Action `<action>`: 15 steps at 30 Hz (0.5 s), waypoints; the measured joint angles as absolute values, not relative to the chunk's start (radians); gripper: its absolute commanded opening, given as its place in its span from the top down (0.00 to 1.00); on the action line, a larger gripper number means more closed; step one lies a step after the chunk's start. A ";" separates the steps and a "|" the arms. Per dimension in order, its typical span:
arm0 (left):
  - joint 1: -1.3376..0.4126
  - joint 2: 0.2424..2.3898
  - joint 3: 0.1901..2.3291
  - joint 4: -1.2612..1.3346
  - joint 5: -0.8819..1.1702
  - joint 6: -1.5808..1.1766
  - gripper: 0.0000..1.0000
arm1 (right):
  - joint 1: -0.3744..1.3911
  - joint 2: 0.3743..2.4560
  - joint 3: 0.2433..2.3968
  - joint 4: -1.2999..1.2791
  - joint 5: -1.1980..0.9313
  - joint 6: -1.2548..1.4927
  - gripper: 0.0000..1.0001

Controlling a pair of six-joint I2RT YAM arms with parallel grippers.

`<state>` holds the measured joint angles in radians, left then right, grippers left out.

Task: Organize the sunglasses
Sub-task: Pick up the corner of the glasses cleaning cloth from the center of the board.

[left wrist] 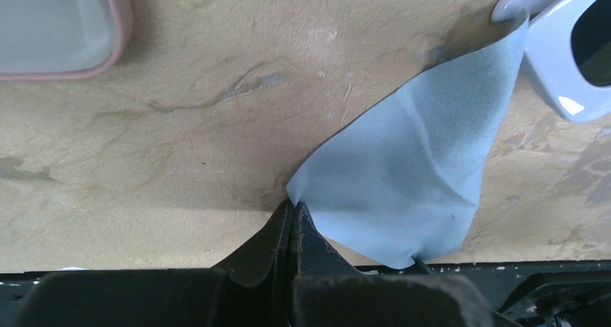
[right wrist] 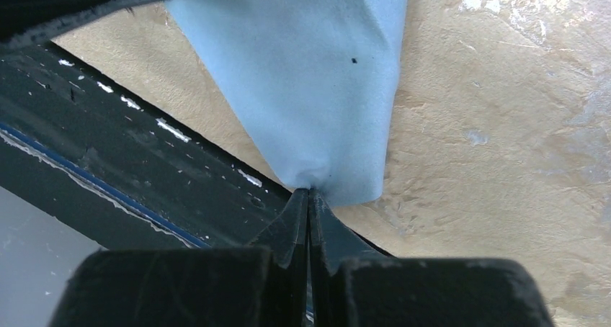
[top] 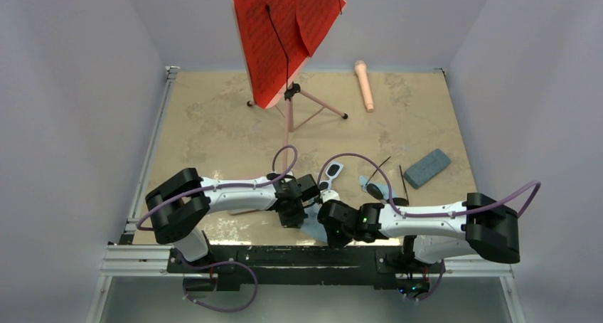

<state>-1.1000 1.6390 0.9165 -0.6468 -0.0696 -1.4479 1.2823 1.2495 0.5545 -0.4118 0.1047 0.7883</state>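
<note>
One blue cloth (left wrist: 411, 176), a corner clamped in my left hand (left wrist: 294, 208), another in my right hand (right wrist: 310, 194), likely spread for the white sunglasses (left wrist: 576, 53) just beyond the left.

White-framed sunglasses (left wrist: 556, 75) cut by the right edge of the left wrist view, pink case (left wrist: 58, 24) by its top-left corner

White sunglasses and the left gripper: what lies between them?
A light blue cloth, pinched by the left gripper, reaches to the white sunglasses; the left wrist view shows it.
</note>
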 measured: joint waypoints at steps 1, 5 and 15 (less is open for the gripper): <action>-1.100 1.639 0.920 -0.650 -0.081 -1.444 1.00 | 1.282 1.250 0.554 -0.412 0.105 0.788 1.00; -1.101 1.630 0.941 -0.683 -0.139 -1.403 1.00 | 1.283 1.245 0.560 -0.428 0.105 0.779 1.00; -1.102 1.305 0.963 -0.783 -0.186 -1.296 1.00 | 1.290 1.056 0.693 -0.526 -0.013 0.718 1.00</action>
